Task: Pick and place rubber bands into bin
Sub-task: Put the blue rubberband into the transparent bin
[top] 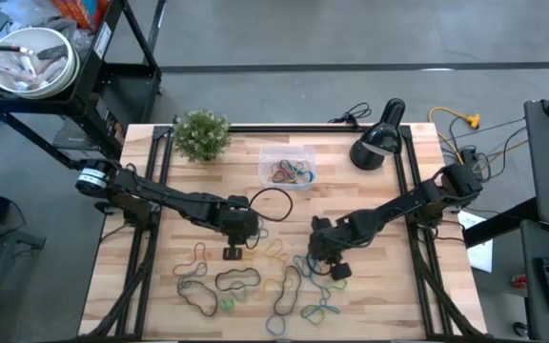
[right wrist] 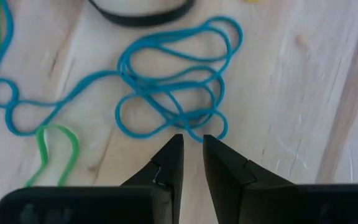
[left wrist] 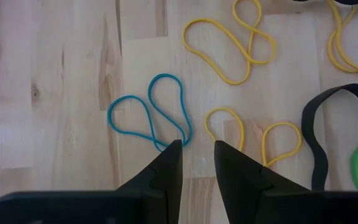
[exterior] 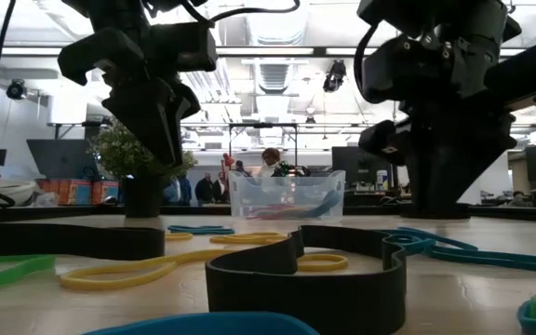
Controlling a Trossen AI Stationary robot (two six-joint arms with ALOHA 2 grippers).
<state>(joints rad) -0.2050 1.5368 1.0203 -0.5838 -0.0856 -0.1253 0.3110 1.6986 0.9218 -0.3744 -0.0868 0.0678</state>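
Near the bin [top: 288, 168]: left gripper [left wrist: 197, 149], right gripper [right wrist: 191, 142] — both slightly parted, empty.
Risk: your tangled blue rubber bands [right wrist: 173, 81] may drag neighbours.

Two dark jointed arms, black wedge-shaped fingers [left wrist: 166, 171]

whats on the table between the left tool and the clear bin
A blue rubber band lies between the left tool and the bin; otherwise that stretch is bare wood. The high view shows it.
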